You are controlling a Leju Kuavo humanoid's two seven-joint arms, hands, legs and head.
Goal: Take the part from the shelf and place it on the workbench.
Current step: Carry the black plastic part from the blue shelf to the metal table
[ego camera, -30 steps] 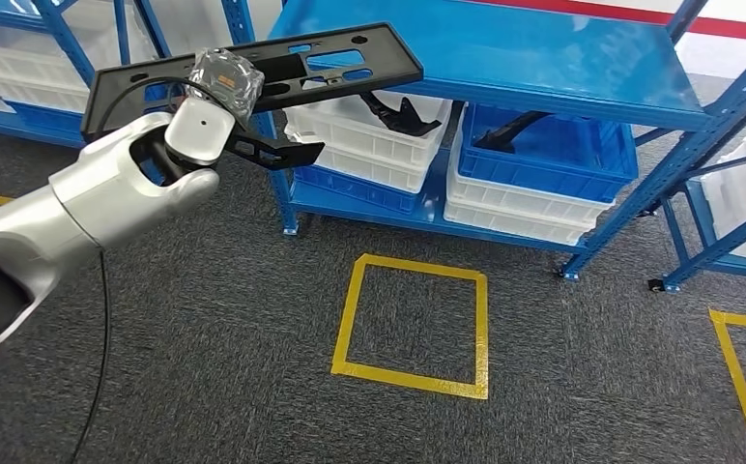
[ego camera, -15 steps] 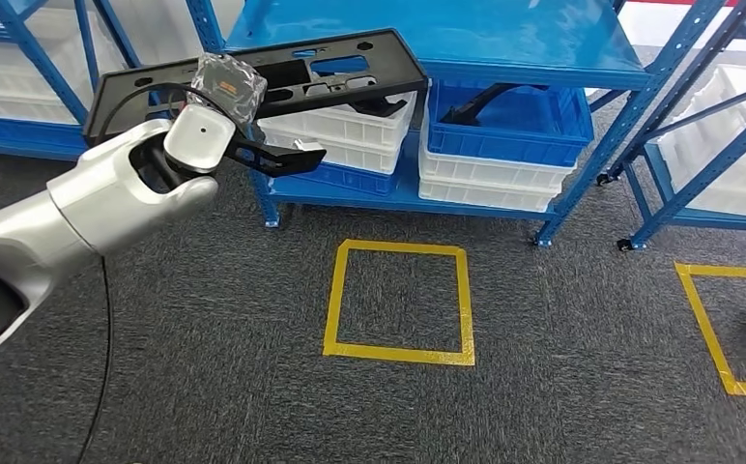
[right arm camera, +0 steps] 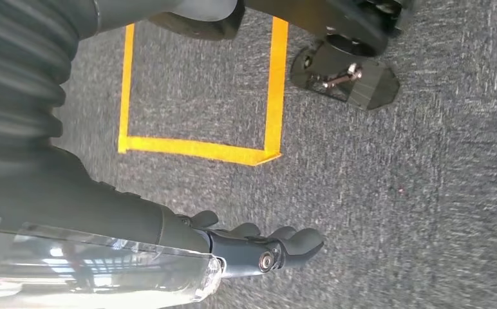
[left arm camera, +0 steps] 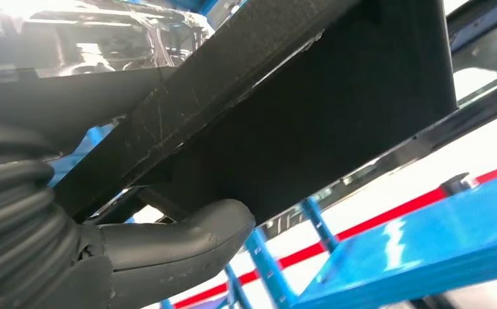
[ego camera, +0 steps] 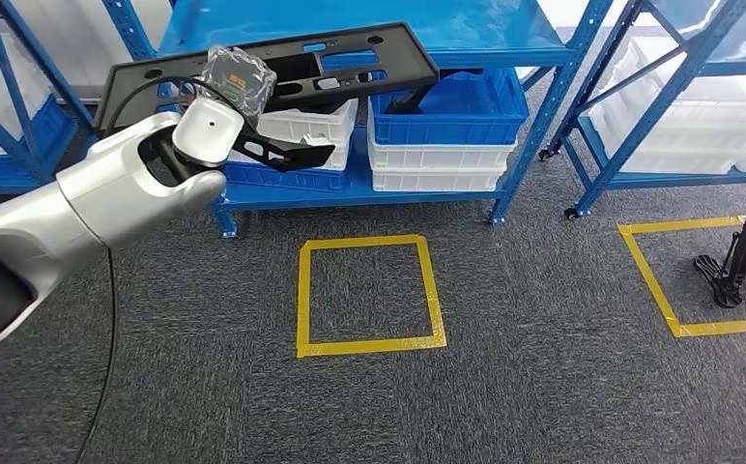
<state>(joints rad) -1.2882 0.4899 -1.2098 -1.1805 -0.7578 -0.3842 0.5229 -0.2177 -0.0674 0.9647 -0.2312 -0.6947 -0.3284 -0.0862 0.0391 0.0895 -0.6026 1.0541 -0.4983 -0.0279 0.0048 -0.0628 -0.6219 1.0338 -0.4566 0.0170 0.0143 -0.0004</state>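
A long flat black part (ego camera: pixel 350 60) with cut-outs is held up in front of the blue shelf (ego camera: pixel 466 19), roughly level, reaching right from my raised left arm. My left hand (ego camera: pixel 237 85), under a clear plastic cover, grips it near its left half. In the left wrist view the part's dark underside (left arm camera: pixel 310 109) lies across the picture with my grey thumb (left arm camera: pixel 188 241) pressed against it from below. My right hand (right arm camera: pixel 259 248) hangs over the carpet with its fingers apart from the thumb and nothing in it.
White and blue bins (ego camera: pixel 446 140) stand on the shelf's low board, and a second blue rack (ego camera: pixel 678 116) stands to the right. On the grey carpet lie a yellow taped square (ego camera: pixel 364 295) and part of another (ego camera: pixel 674 290). Another robot's black feet (ego camera: pixel 741 266) rest at far right.
The whole picture has slid left as the camera turned right; the other robot's feet have come into view. The left hand still holds the part at the same height.
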